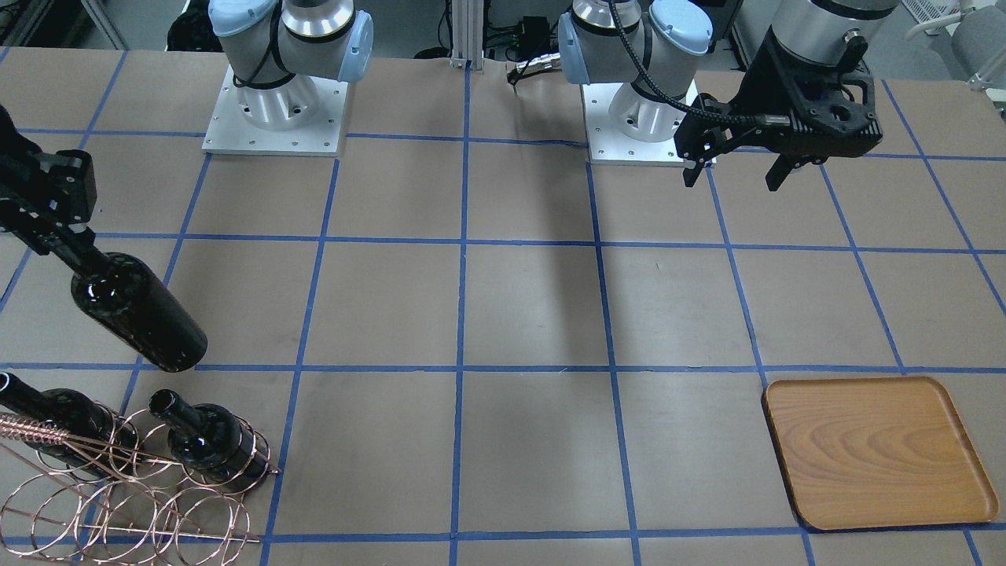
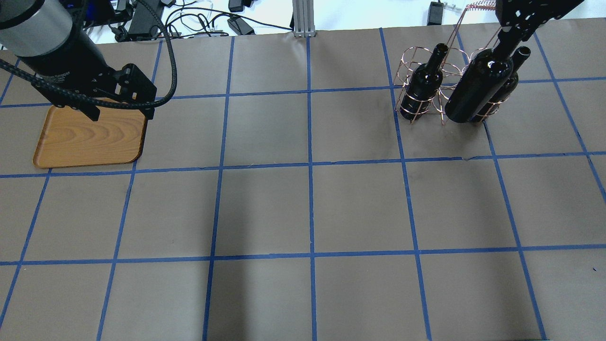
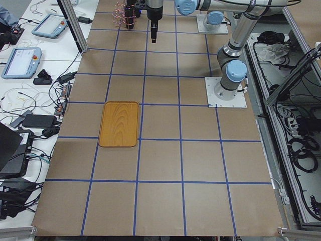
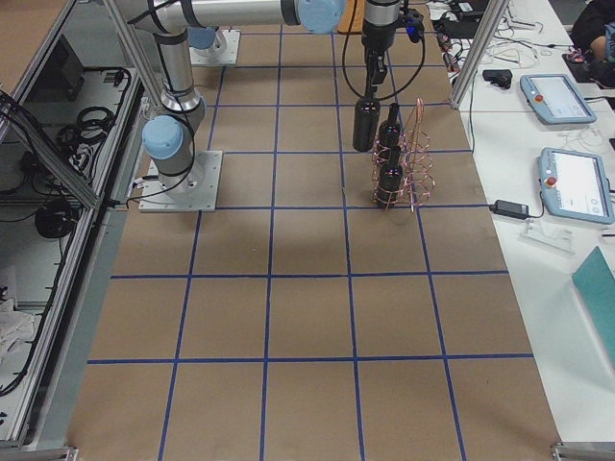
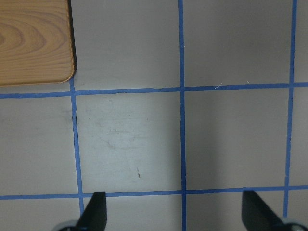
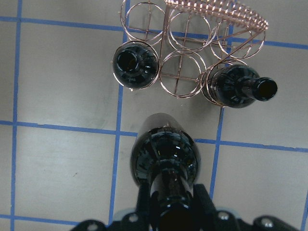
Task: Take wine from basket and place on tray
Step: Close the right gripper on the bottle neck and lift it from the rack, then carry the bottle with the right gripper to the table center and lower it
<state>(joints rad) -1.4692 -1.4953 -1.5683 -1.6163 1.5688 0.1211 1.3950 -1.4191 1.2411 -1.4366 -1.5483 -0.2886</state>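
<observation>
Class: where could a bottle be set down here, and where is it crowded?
Free: the bare light-brown wooden tray, and the brown papered table between it and the copper wire basket. Crowded: the basket corner, with two black glass bottles and the right gripper holding a third bottle.

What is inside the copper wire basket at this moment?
Two wine bottles stand in the basket's rings; the other visible rings are empty. A third bottle hangs outside it, neck in the right hand. The standing bottles' bases are hidden.
</observation>
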